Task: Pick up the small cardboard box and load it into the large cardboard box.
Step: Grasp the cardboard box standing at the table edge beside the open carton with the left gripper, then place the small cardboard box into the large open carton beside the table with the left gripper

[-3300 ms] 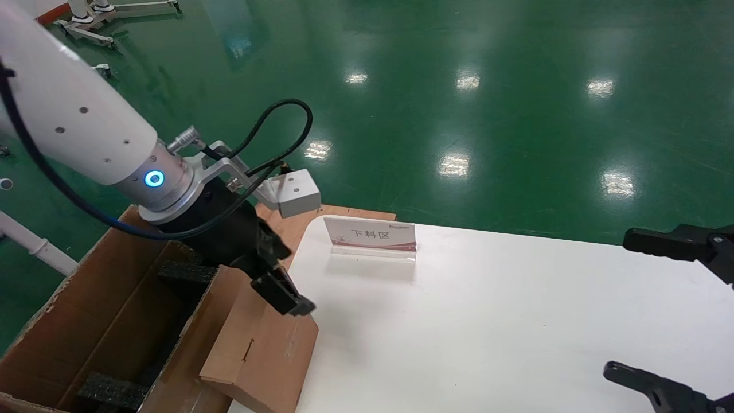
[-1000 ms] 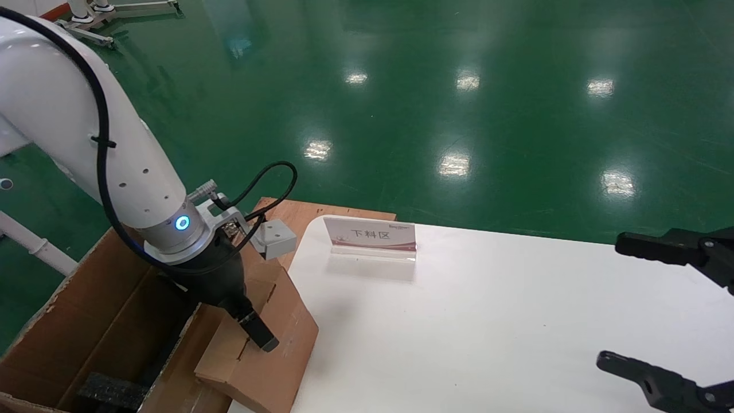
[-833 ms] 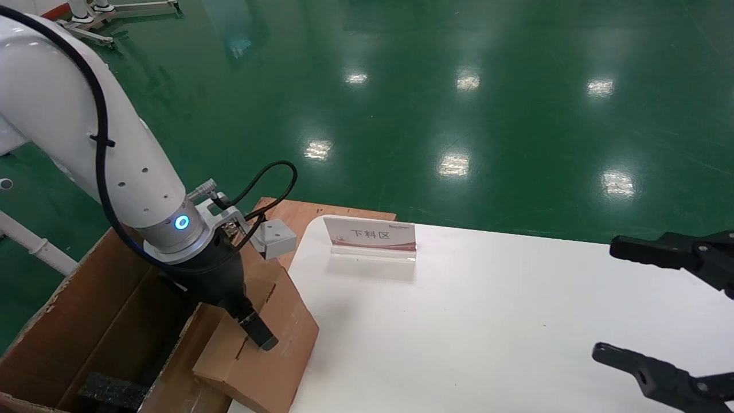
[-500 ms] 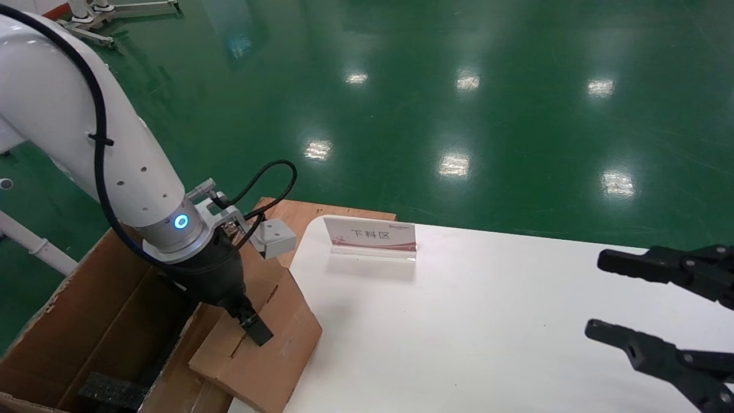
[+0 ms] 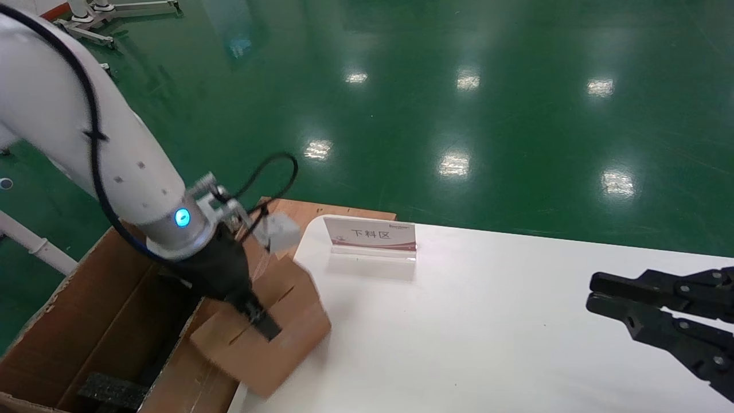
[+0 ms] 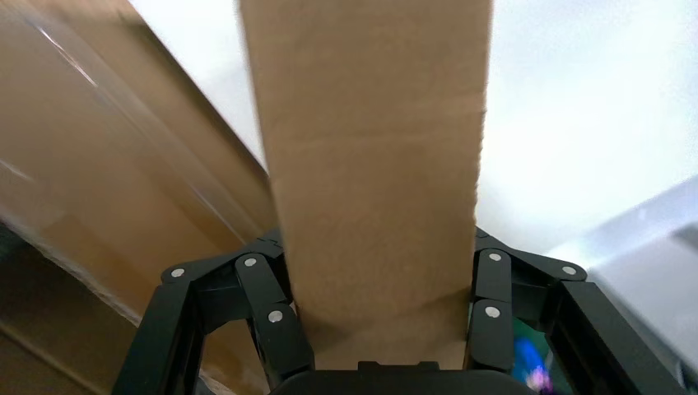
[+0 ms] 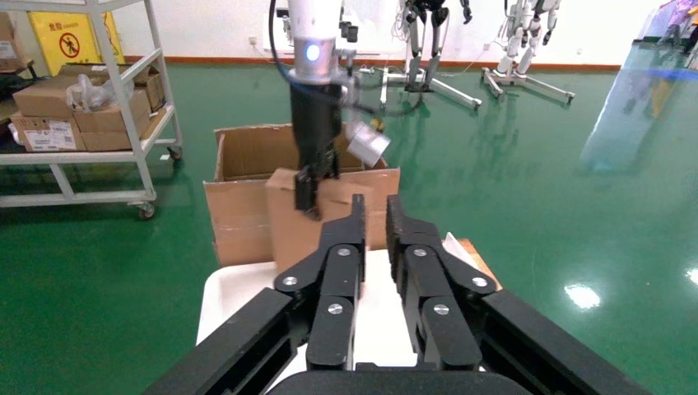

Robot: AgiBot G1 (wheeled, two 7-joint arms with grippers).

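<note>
My left gripper point(image 5: 261, 322) is shut on the small cardboard box point(image 5: 275, 350), a flat brown mailer. It holds the box tilted over the gap between the table's left edge and the large cardboard box point(image 5: 109, 310). The large box stands open at the lower left, with black foam blocks point(image 5: 112, 391) inside. In the left wrist view the small box point(image 6: 374, 148) runs edge-on between the jaws of the left gripper point(image 6: 374, 317). My right gripper point(image 5: 593, 289) hovers over the table's right side, shut and empty. The right wrist view shows the right gripper point(image 7: 374, 206), the small box point(image 7: 284, 226) and the large box point(image 7: 239, 206).
A white table point(image 5: 487, 321) carries a small sign stand point(image 5: 370, 235) at its far left. A reddish-brown wooden board point(image 5: 330, 213) lies behind the table corner. Green floor lies all around. A shelf cart with boxes point(image 7: 82, 107) stands far off.
The left gripper has come down, closed on the small box and swung it toward the table, tilting it more. The right gripper's fingers have closed from wide open.
</note>
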